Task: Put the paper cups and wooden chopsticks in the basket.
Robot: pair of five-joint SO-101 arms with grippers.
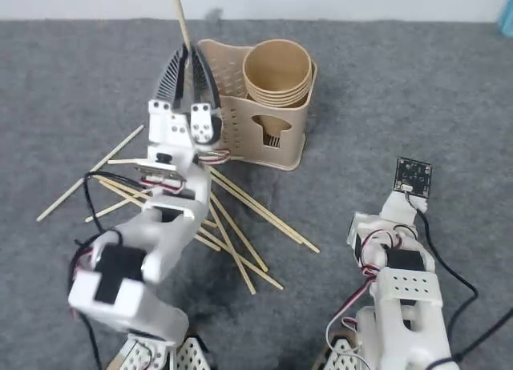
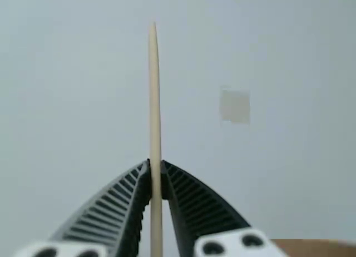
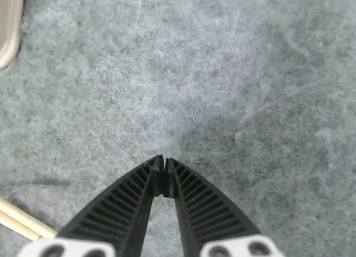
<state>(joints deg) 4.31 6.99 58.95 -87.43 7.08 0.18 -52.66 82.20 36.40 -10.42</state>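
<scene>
Chopstick [image 2: 154, 101] clamped upright in L gripper [image 2: 156, 164]; R gripper [image 3: 163, 159] closed, empty; cups [image 1: 276, 70] nested in basket [image 1: 240, 130].

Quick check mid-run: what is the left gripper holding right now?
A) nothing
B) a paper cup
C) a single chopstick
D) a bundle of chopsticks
C: in the left wrist view the left gripper is shut on one chopstick, which sticks straight out past its fingertips.
</scene>
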